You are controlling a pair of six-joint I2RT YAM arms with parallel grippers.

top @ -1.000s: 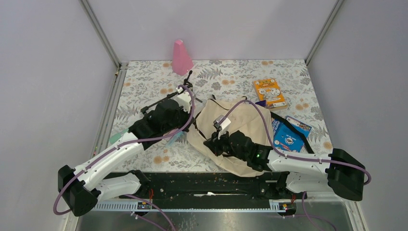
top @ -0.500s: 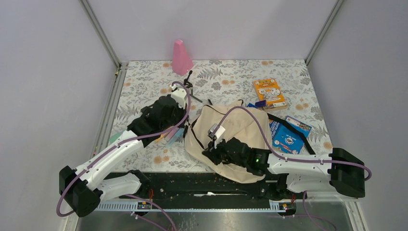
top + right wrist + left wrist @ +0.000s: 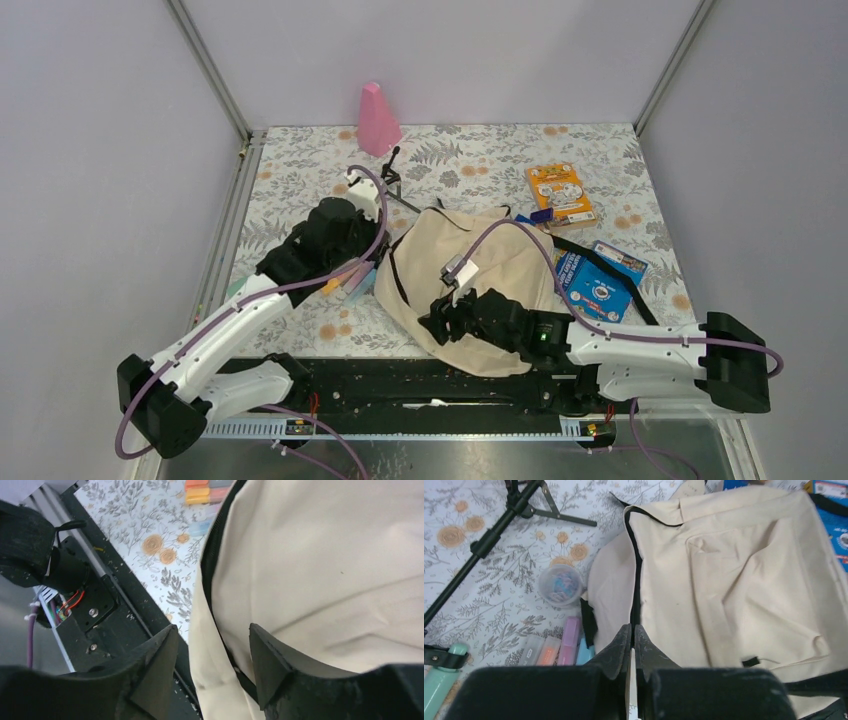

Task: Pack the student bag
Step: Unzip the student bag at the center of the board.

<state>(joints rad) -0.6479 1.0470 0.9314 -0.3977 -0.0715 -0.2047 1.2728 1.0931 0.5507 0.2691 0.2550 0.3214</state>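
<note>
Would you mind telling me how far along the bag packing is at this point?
Nothing looks packed: the orange booklet, blue packet and highlighters lie outside the student bag, which is held up by its zippered edge. In hand: the right end effector is open astride the bag's zippered edge; the left end effector is shut at the zipper. Left, seemingly: opening it and loading those items.
</note>
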